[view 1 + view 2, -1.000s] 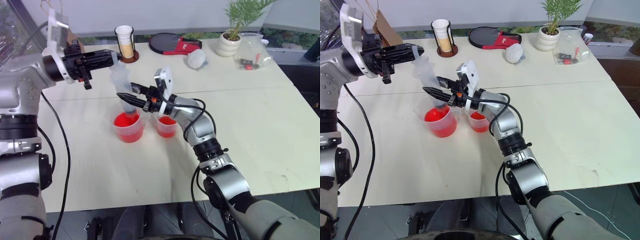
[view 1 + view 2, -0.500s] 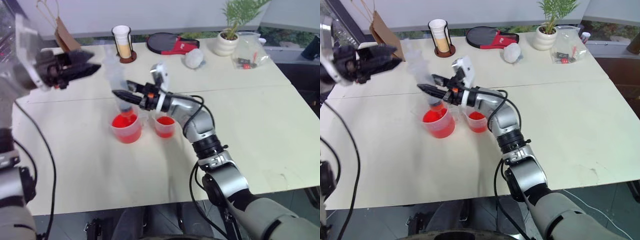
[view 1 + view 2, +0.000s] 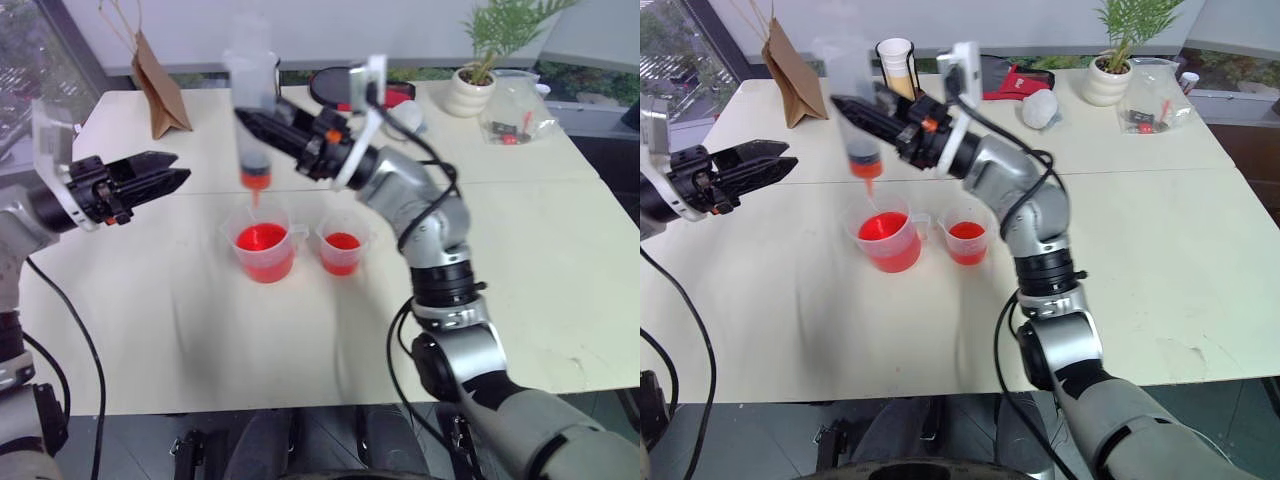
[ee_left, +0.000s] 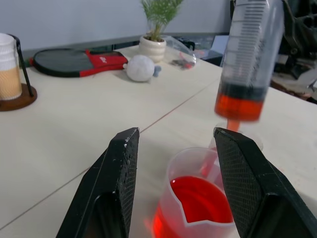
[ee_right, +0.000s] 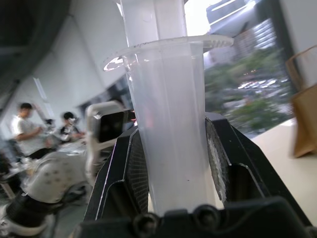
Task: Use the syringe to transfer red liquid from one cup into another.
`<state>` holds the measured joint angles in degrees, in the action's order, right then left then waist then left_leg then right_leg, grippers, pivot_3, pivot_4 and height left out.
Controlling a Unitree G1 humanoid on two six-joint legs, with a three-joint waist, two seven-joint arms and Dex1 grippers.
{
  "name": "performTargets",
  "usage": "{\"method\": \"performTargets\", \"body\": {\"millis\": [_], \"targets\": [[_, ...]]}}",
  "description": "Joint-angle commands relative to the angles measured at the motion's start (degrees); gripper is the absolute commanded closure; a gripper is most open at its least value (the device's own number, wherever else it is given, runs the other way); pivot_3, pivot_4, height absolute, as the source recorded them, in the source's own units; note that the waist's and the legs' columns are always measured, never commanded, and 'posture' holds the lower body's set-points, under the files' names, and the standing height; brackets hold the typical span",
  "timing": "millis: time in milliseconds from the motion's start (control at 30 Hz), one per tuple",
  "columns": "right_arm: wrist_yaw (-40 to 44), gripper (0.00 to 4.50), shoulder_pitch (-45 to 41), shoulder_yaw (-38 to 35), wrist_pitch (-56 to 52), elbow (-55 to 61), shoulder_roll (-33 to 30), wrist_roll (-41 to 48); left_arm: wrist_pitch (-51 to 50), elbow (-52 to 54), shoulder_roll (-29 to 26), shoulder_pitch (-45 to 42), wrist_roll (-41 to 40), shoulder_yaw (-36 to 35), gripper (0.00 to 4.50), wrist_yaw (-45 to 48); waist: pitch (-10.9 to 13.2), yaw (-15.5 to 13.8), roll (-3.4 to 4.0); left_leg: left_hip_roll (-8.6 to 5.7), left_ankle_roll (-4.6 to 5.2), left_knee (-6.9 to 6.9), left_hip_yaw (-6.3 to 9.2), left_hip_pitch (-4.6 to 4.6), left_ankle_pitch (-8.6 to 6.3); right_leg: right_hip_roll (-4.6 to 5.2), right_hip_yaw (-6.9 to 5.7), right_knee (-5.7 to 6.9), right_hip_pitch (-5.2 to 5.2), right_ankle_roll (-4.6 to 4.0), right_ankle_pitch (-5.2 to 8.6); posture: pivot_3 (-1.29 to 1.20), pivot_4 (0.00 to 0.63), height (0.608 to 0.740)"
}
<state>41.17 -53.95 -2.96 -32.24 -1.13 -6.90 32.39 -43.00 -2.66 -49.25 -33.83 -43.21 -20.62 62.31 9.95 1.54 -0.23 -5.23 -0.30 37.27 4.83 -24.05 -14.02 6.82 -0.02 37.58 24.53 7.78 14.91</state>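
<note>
The right claw [image 3: 262,128], clamped on the syringe [image 3: 252,120], holds it above the larger cup [image 3: 264,247]; the left claw [image 3: 160,178] stands apart. Next, it must carry it over the smaller cup [image 3: 341,250].

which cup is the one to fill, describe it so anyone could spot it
On the cream table, two clear cups of red liquid stand side by side below the raised syringe. Yours is the smaller cup, narrower than the larger cup directly under the syringe tip.
</note>
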Motion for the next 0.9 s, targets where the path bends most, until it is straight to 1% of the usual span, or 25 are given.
{"method": "performTargets", "body": {"millis": [33, 67, 200, 333, 433, 567, 733, 900], "targets": [[-0.3, 3.20, 3.2, -1.9, -0.8, 6.2, -3.9, 1.2, 2.0, -1.3, 0.4, -4.6, 0.4, 2.4, 2.07, 1.6, 0.0, -0.2, -0.03, 0.01, 0.00, 0.00, -0.03, 0.00, 0.00, -0.01, 0.00, -0.08, -0.04, 0.00, 0.00, 0.00, 0.150, 0.739], [-0.6, 3.20, 4.4, -2.1, -1.1, 7.0, -4.9, 1.3, 2.4, -2.2, 0.8, -6.0, 0.7, 3.4, 2.07, 2.1, 0.0, -0.3, -0.04, 0.02, 0.00, -0.03, -0.05, 0.00, 0.00, -0.02, 0.00, -0.11, -0.17, 0.00, 0.00, 0.00, 0.150, 0.739], [-0.3, 3.20, 9.8, -1.4, -0.3, 9.3, -8.0, 0.2, 4.2, -6.9, 3.2, -13.5, 2.3, 7.7, 2.07, 4.6, 0.0, -0.3, -0.04, 0.06, -0.01, -0.05, -0.13, -0.01, 0.02, -0.05, 0.00, -0.11, -0.14, 0.00, 0.00, 0.00, 0.150, 0.739], [-0.6, 3.20, 13.8, -0.5, 1.6, 9.6, -8.9, -1.3, 7.1, -12.9, 6.8, -21.3, 4.8, 11.7, 2.07, 7.2, 0.0, -0.3, -0.04, 0.06, 0.00, -0.04, -0.17, -0.01, 0.02, -0.05, 0.01, -0.09, -0.14, 0.00, 0.00, 0.00, 0.150, 0.739], [-1.1, 3.20, 15.4, -0.7, 2.6, 9.7, -9.7, -2.2, 10.4, -18.7, 10.8, -28.2, 7.4, 14.8, 2.07, 10.0, 0.0, -0.4, -0.05, 0.07, 0.01, -0.05, -0.18, -0.01, 0.03, -0.06, 0.01, -0.09, -0.13, 0.01, 0.00, 0.00, 0.150, 0.739], [-2.3, 3.20, 16.6, -0.8, 2.1, 11.6, -10.1, -1.8, 15.5, -26.5, 15.8, -35.4, 10.6, 16.8, 2.07, 12.2, 0.0, -0.4, -0.07, 0.05, 0.02, 0.02, -0.18, -0.06, 0.03, -0.06, -0.01, -0.11, -0.15, 0.01, 0.00, 0.00, 0.150, 0.739], [-4.1, 3.20, 18.2, -0.8, 1.2, 14.3, -10.3, -1.3, 21.4, -35.4, 21.0, -41.7, 13.6, 17.6, 2.07, 14.5, 0.0, -0.3, -0.09, 0.05, 0.02, 0.02, -0.18, -0.07, 0.04, -0.07, -0.02, -0.11, -0.15, 0.02, 0.00, 0.00, 0.150, 0.739], [-5.2, 3.20, 19.4, -1.1, 0.7, 16.1, -10.6, -1.0, 28.7, -43.5, 24.8, -45.1, 18.9, 19.4, 2.07, 16.0, 0.0, -0.4, -0.10, 0.06, 0.03, 0.02, -0.19, -0.07, 0.04, -0.09, -0.03, -0.10, -0.13, 0.02, 0.00, 0.00, 0.150, 0.739]]}}
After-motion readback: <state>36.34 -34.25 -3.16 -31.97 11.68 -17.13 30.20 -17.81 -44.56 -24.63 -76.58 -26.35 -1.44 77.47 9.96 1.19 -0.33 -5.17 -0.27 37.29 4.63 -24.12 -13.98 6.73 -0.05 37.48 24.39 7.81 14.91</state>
